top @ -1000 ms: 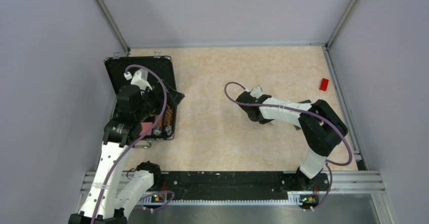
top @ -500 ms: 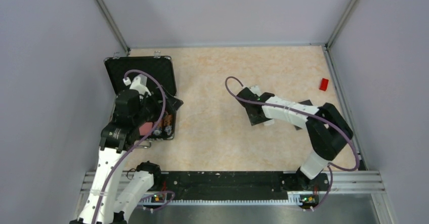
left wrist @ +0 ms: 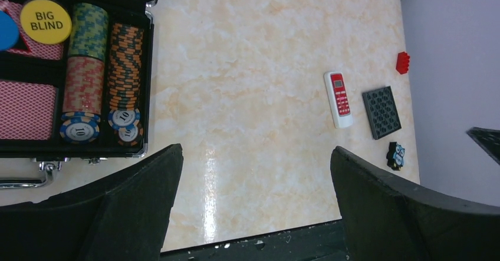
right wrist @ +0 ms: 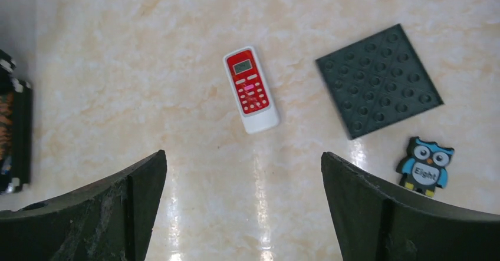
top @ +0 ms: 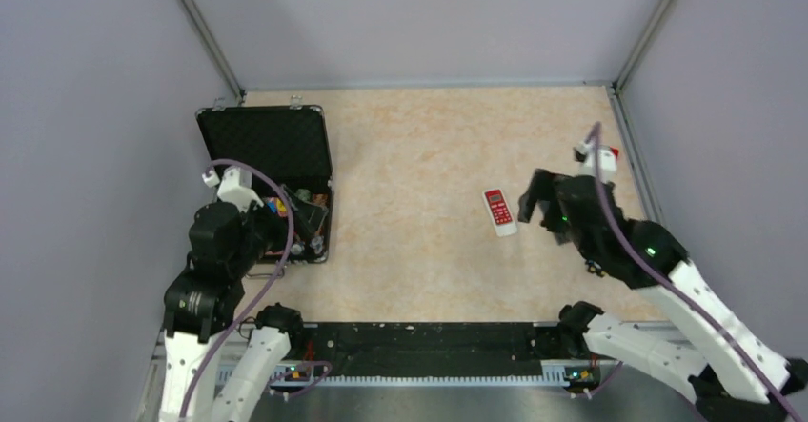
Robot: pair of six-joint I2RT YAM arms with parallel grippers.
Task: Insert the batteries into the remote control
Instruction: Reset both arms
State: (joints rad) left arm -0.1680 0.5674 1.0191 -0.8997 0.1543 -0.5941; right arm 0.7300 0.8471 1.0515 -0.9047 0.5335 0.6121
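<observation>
Hovering right claw (right wrist: 242,161) — jaws spread wide, remote control (right wrist: 250,90) ahead

Remote control (top: 498,211) face-up on table (top: 419,146), right hand (top: 535,203) just beside, black case (top: 267,136) left

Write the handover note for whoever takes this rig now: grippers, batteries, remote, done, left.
Left gripper: open, empty, above the table beside the poker chip case.
Right gripper: open, empty, raised near the remote control.
Remote control: flat on the table, button face up, beside a dark studded plate, not touching it.
Batteries: not visible in any view.
Done: cannot tell; the remote's back is hidden.
Left: check the battery compartment; find and load the batteries if it is empty.
</observation>
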